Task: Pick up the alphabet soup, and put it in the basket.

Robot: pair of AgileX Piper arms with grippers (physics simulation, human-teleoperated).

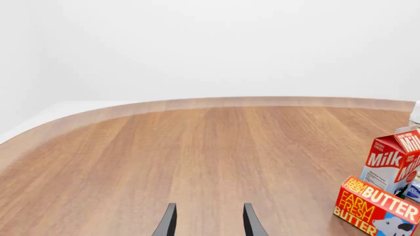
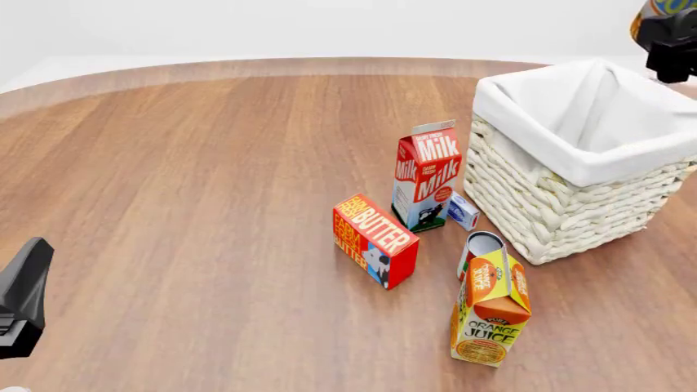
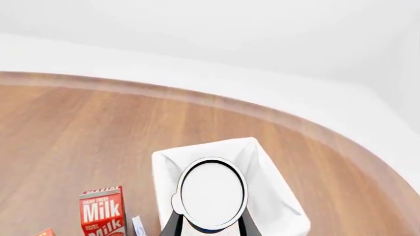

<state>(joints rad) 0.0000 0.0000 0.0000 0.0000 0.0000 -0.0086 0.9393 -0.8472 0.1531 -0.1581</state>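
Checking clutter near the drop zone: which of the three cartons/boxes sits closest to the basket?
The milk carton: upright, just left of the basket. The butter box lies farther left; the orange juice carton stands nearer the camera.

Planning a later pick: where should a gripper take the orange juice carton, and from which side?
Grip the orange juice carton across its flat side faces below the gabled top, coming from above. It stands upright, slightly tilted, with a small can close behind it.
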